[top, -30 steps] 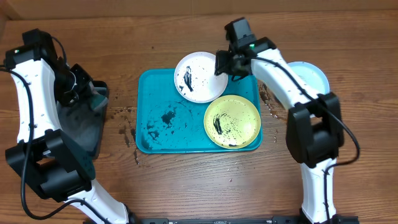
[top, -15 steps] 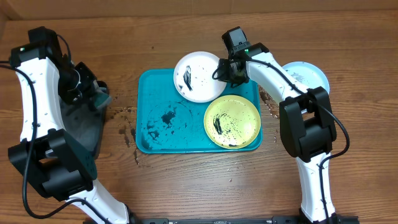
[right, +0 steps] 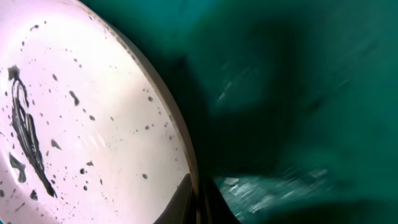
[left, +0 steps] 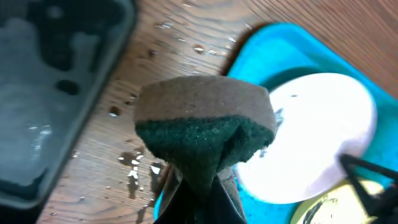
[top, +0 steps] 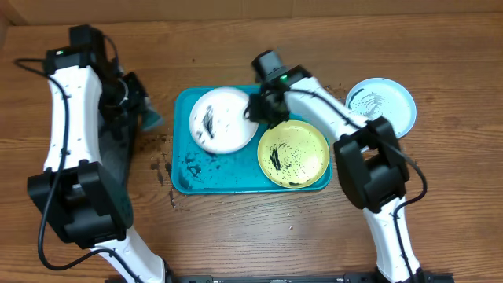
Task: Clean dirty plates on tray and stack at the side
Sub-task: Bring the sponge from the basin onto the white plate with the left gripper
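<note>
Overhead: right gripper [top: 258, 110] sits at the right edge of the white plate [top: 222, 119], closed on its rim. That plate lies in the upper-left part of the tray [top: 196, 179]. The yellow-green plate [top: 293, 153] is in the tray's right half. The light blue plate [top: 382, 107] is off the tray, on the table [top: 236, 236] to the right. Left gripper [top: 144, 108] pinches a green sponge [top: 153, 119] just beside the tray's left rim, near the black tray [top: 118, 153].

Left wrist: jaws narrow, clamped on the sponge [left: 205, 127]. It hangs over wet wood between the black tray [left: 50, 93] and the turquoise corner. The white plate [left: 317, 137] is to its right, not touching.

Right wrist: blurred. The white plate's rim [right: 180, 140] runs down into the dark fingers at the bottom edge, over teal tray floor [right: 280, 93].

Versus 0.5 s ago: the white plate and right gripper have shifted left and down, away from the tray's top edge. The left arm and sponge have moved from over the black tray toward the turquoise one. The other two plates are unmoved.
</note>
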`<state>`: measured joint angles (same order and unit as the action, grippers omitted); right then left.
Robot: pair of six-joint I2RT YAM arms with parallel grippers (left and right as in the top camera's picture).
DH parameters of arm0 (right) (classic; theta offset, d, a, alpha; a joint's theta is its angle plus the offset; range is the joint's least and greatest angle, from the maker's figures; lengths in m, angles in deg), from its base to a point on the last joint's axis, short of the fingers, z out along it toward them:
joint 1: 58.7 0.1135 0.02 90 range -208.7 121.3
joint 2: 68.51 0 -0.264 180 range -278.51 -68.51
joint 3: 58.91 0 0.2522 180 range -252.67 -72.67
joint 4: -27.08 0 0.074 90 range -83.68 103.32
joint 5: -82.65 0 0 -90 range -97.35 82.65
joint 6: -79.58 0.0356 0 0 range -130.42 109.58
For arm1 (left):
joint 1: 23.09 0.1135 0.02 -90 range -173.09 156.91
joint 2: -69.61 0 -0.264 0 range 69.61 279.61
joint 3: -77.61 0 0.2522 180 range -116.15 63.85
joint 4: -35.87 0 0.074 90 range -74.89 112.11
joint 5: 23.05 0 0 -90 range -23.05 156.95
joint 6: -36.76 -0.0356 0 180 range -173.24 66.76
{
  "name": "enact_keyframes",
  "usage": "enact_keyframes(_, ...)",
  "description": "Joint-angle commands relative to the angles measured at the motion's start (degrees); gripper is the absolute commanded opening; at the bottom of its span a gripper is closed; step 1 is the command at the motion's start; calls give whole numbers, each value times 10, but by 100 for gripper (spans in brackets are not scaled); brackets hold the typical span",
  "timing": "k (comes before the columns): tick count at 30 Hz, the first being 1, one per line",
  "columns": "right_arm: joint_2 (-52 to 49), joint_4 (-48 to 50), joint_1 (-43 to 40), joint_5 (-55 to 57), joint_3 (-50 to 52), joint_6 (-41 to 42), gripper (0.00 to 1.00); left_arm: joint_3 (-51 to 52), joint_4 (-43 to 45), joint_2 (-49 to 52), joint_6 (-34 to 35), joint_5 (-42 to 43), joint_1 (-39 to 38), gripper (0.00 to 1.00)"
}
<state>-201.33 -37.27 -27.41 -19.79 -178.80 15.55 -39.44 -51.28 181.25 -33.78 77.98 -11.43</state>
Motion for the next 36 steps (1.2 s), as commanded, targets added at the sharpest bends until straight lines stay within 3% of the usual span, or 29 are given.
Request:
enact_keyframes(1,2,-25,16,-12,0,29,4,-10,1,-7,-18,12,-34,4)
enact_keyframes(18,1,-45,41,-12,0,41,4,42,13,22,-20,9,-159,4)
enact_keyframes(23,1,-47,41,-12,0,41,4,108,68,22,23,11,-182,4)
enact_keyframes(29,1,-50,41,-12,0,40,4,190,168,23,26,47,-215,4)
enact_keyframes(36,1,-52,41,-11,0,40,4,219,224,23,54,14,-234,4)
